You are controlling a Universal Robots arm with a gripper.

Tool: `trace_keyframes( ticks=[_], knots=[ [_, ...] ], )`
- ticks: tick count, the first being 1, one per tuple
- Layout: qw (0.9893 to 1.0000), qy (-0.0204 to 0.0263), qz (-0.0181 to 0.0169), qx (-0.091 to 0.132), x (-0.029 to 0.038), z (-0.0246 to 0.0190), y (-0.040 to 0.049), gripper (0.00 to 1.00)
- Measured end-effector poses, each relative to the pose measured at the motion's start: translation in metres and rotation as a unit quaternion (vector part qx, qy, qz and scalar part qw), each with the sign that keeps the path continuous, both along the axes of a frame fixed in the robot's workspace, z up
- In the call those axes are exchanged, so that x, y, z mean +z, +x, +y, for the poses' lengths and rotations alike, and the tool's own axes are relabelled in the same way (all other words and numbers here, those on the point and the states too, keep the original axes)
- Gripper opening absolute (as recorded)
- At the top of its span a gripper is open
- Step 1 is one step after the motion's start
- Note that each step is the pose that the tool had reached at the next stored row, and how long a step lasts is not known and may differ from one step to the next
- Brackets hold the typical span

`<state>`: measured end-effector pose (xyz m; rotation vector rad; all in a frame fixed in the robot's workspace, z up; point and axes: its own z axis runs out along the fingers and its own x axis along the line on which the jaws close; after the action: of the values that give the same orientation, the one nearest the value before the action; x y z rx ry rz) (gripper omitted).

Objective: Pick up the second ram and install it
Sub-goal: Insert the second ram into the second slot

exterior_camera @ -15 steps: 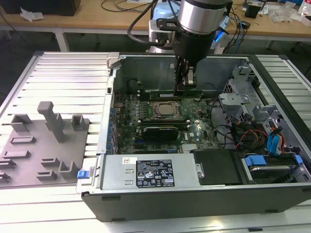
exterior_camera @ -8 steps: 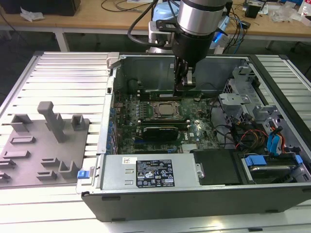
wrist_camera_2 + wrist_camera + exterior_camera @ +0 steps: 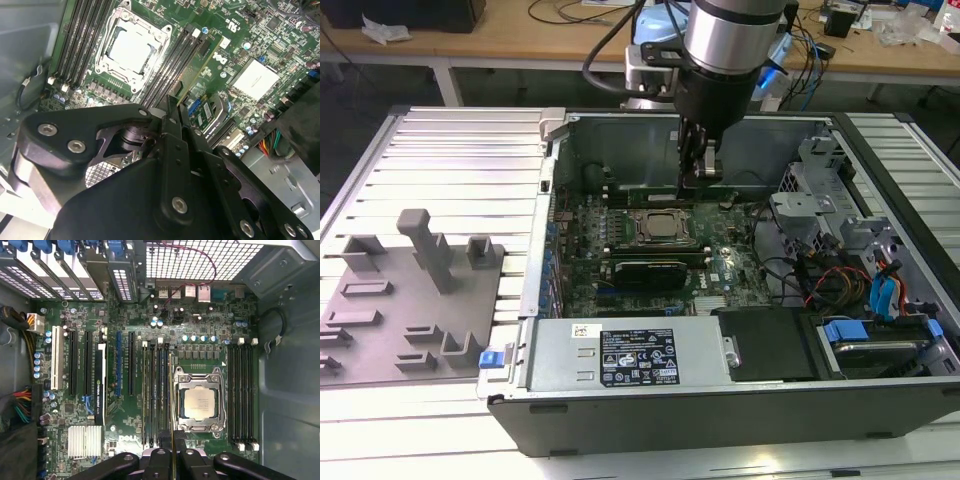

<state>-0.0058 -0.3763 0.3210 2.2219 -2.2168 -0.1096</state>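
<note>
An open computer case [image 3: 720, 400] is seen whole in the exterior view, with a grey tray [image 3: 410, 300] at that view's left and the gripper [image 3: 698, 178] lowered inside the case, just behind the CPU socket [image 3: 660, 228]. In the first wrist view the motherboard [image 3: 125, 440] is seen from above: the ram [image 3: 171, 405] is shown edge-on as a thin line, its long axis running parallel to the black slots [image 3: 155, 390] just beside the socket [image 3: 199, 404]. In both wrist views the jaws are closed on the middle of the ram [image 3: 192, 85], which extends on both sides of the gripper [image 3: 172, 117] over the slots.
</note>
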Motion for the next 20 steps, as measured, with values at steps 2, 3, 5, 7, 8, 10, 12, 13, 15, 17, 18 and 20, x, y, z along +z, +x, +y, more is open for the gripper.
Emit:
trace_keyframes(
  ticks=[2,3,5,7,8,10,12,13,15,17,18,20],
  knots=[
    [1.0000,0.0000,0.0000,0.000,-0.0023,0.0000,-0.0002,0.13],
    [1.0000,0.0000,0.0000,0.000,-0.0037,0.0000,-0.0002,0.13],
    [1.0000,-0.0001,0.0000,0.000,-0.0088,0.0000,-0.0002,0.13],
    [1.0000,-0.0001,0.0000,0.000,-0.0106,0.0000,-0.0002,0.13],
    [1.0000,-0.0001,0.0001,0.000,-0.0113,0.0000,-0.0002,0.13],
    [1.0000,0.0000,0.0000,0.000,-0.0151,0.0000,-0.0002,0.13],
    [1.0000,-0.0001,0.0001,0.000,-0.0193,0.0000,-0.0002,0.13],
    [1.0000,-0.0001,0.0000,0.000,-0.0206,0.0000,-0.0002,0.13],
    [1.0000,-0.0001,0.0001,0.000,-0.0249,0.0000,-0.0002,0.13],
    [1.0000,-0.0001,0.0000,0.000,-0.0287,0.0000,-0.0002,0.13],
    [1.0000,-0.0001,0.0001,0.000,-0.0300,0.0000,-0.0002,0.13],
    [1.0000,0.0000,0.0000,0.000,-0.0316,0.0000,-0.0002,0.13]
  ],
)
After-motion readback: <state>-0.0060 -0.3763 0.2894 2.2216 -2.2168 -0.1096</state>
